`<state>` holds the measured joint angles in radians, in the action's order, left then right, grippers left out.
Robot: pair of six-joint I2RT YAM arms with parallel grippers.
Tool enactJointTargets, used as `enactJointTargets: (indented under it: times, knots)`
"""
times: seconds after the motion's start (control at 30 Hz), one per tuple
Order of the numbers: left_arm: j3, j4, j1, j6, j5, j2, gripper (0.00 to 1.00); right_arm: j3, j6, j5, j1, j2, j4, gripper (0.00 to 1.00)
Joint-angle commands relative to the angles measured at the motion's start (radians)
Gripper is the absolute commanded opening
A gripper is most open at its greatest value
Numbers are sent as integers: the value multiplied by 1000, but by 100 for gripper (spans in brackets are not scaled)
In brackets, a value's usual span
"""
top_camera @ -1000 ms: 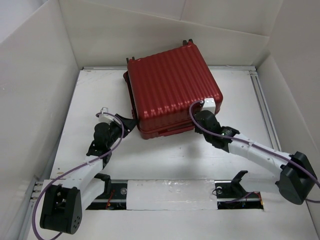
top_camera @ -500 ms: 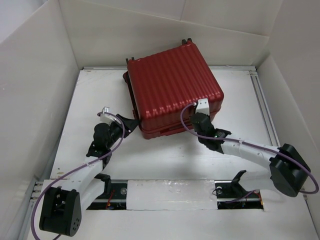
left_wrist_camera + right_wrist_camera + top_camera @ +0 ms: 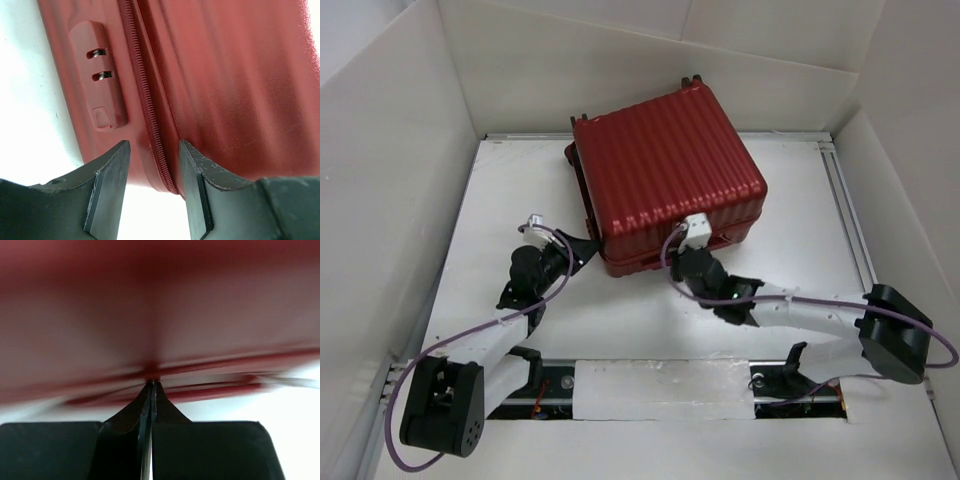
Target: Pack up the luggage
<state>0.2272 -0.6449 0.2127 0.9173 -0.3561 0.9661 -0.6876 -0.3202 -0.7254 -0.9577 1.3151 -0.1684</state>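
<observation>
- Two arms, both working the lower edge of the luggage (image 3: pixel 665 180), which lies flat and closed on the table (image 3: pixel 520 180), centre to upper centre of the overhead frame, ribbed red shell up.
- Left end effector (image 3: pixel 152 150): at the case's lower-left corner. Jaws partly apart and holding nothing. They straddle the zipper (image 3: pixel 150 115) where it rounds the corner, one finger on each side of the seam.
- Small lock panel (image 3: pixel 97 75) shows upper left in the left wrist view, just beside the zipper line.
- Right end effector (image 3: pixel 151 385): fingers pressed fully together, tips right up against the seam on the case's lower edge (wrist view badly blurred). Cannot tell whether a zipper pull is pinched between them.
- Step in hand, as I read it: lid is down, so the job looks to be at the zipping or sealing stage, late in the task. Contents are hidden.
- Next move likely calls for the right arm to draw along the seam while the left steadies the corner. The left jaws would need to close or press to keep the case from sliding.
- Risk: a closed pinch on nothing just drags the shell.
</observation>
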Motion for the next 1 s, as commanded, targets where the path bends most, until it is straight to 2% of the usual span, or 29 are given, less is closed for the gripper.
enactJointTargets:
  times: [0.0, 0.1, 0.2, 0.23, 0.27, 0.3, 0.37, 0.43, 0.5, 0.53, 0.57, 0.6, 0.63, 0.7, 0.73, 0.87, 0.97]
  knots:
    - [-15, -90, 14, 20, -76, 17, 40, -50, -206, 323, -179, 22, -282, 0]
    - [-6, -90, 14, 20, -115, 5, 39, -140, -234, 388, -298, 114, -298, 0]
    - [-6, -90, 14, 31, -141, -24, 39, -203, -234, 339, -395, 199, -212, 0]
    - [-6, -90, 14, 43, -158, -33, 39, -213, -234, 283, -413, 208, -185, 0]
    - [-6, -90, 14, 43, -158, -33, 39, -222, -262, 202, -429, 208, -89, 0]
    - [-6, -90, 14, 43, -158, -33, 39, -222, -282, 81, -429, 185, -42, 0]
    - [-6, -55, 14, 43, -158, -56, 39, -164, -332, -50, -429, 95, 96, 0]
    - [-6, -45, 14, 43, -158, -79, 39, -56, -457, -124, -343, 5, 177, 0]
    - [-6, 0, 14, 32, -149, -95, 39, 55, -557, -169, -282, -158, 211, 0]
    - [4, 19, 14, 14, -135, -95, 39, 104, -569, -169, -200, -212, 211, 0]
    - [14, 33, 14, 0, -135, -110, 39, 185, -569, -134, -162, -265, 211, 7]
    - [14, 56, 14, -9, -126, -121, 39, 213, -569, -134, -132, -352, 211, 26]
    - [14, 65, 14, -9, -116, -121, 39, 236, -569, -115, -65, -384, 211, 36]
    - [14, 65, 14, -18, -116, -121, 39, 249, -515, -60, 18, -422, 211, 48]
    - [14, 65, 14, -18, -107, -121, 39, 249, -467, -45, 51, -431, 211, 50]
    - [23, 65, 14, -18, -107, -110, 39, 221, -273, 59, 189, -409, 144, 51]
    - [23, 65, 14, -29, -107, -101, 39, 200, -127, 202, 267, -384, 60, 51]
